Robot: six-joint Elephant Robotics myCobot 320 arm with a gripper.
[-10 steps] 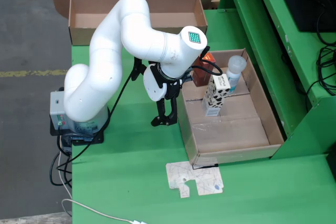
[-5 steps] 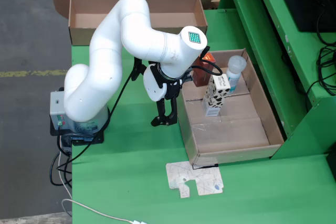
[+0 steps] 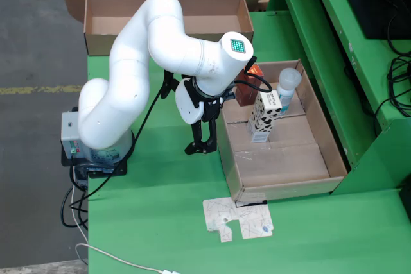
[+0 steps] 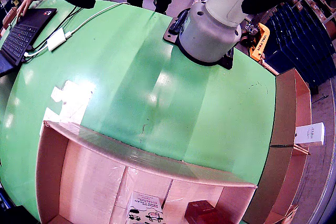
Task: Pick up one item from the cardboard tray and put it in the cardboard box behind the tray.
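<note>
**A:** What carries it all?

**B:** A green painted worktop (image 3: 167, 210). The white jointed robot arm (image 3: 138, 68) stands on its base near the worktop's left edge in the fixed view and bends over toward the middle.

**A:** And the two containers?

**B:** A shallow open brown cardboard tray (image 3: 321, 139) lies along the right side of the worktop. A longer open brown cardboard box (image 3: 96, 30) sits at the far edge, and a white carton stands in it.

**A:** But nothing is delivered yet?

**B:** That is my reading. The tray's items are all in its far end: a white carton with black cow patches (image 3: 263, 117) standing upright, a clear bottle with a pale cap (image 3: 287, 88) just behind it, and a small red-brown box (image 3: 246, 91) partly hidden by the arm's wrist.

**A:** The end effector?

**B:** The black end effector (image 3: 202, 147) hangs over bare worktop just outside the tray's left wall, pointing down. It holds nothing; its fingers look wide apart, but I cannot tell their gap for certain.

**A:** What remains?

**B:** The whole job, I judge: reach over the wall, grasp one item, lift it and carry it to the far box.
</note>
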